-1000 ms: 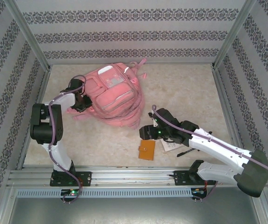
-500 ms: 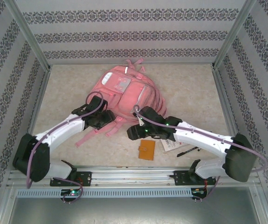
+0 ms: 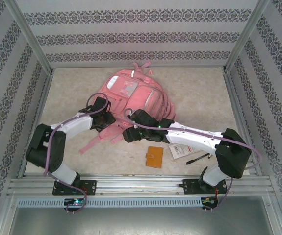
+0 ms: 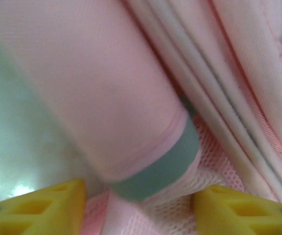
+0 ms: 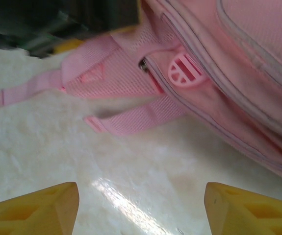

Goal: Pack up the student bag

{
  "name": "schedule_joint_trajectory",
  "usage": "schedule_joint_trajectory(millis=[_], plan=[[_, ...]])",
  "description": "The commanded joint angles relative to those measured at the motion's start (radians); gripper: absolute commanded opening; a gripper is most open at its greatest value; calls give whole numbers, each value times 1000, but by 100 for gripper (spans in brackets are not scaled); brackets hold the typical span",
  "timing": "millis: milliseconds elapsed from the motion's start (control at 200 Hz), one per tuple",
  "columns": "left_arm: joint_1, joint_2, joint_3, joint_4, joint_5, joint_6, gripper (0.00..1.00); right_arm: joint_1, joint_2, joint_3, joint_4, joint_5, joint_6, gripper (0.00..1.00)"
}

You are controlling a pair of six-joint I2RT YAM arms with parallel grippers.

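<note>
The student bag [image 3: 133, 95], a large pink backpack, lies flat in the middle of the table with its straps [image 3: 92, 142] trailing toward the near left. My left gripper [image 3: 109, 120] is at the bag's lower left edge. In the left wrist view it [image 4: 138, 208] is open, and pink mesh and a grey-edged strap [image 4: 155, 169] lie between its yellow fingertips [image 4: 38, 205]. My right gripper [image 3: 127, 135] hovers at the bag's near edge. It [image 5: 141, 208] is open over bare table, with the bag's side [image 5: 239, 73] and a round pink zip pull [image 5: 185, 69] ahead of it.
An orange wallet [image 3: 155, 157] lies on the table near the front. A white card [image 3: 180, 149] and a black pen [image 3: 198, 158] lie to its right. Metal frame posts and patterned walls close in the table on three sides.
The bag has turned and shifted right toward the centre. My left gripper shifted right and toward the front, still at the bag's lower left edge, and opened. My right gripper moved left toward the bag.
</note>
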Motion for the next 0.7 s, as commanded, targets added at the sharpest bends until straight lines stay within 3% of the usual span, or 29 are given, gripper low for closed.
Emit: schedule_joint_trajectory(millis=[0, 115, 170, 315, 595, 695], plan=[[3, 91, 35, 76, -23, -22, 40, 4, -12, -13, 92, 6, -7, 69], [0, 75, 50, 49, 14, -20, 10, 22, -1, -40, 136, -23, 3, 69], [-6, 27, 49, 23, 10, -12, 6, 28, 13, -46, 144, -39, 19, 68], [-16, -123, 29, -49, 50, -15, 0, 31, 60, -25, 119, -87, 39, 65], [-67, -338, -62, -66, 114, -92, 0, 16, 114, -5, 151, 29, 147, 50], [-83, -373, -74, -75, 123, -102, 0, 15, 129, 11, 167, 50, 203, 50]])
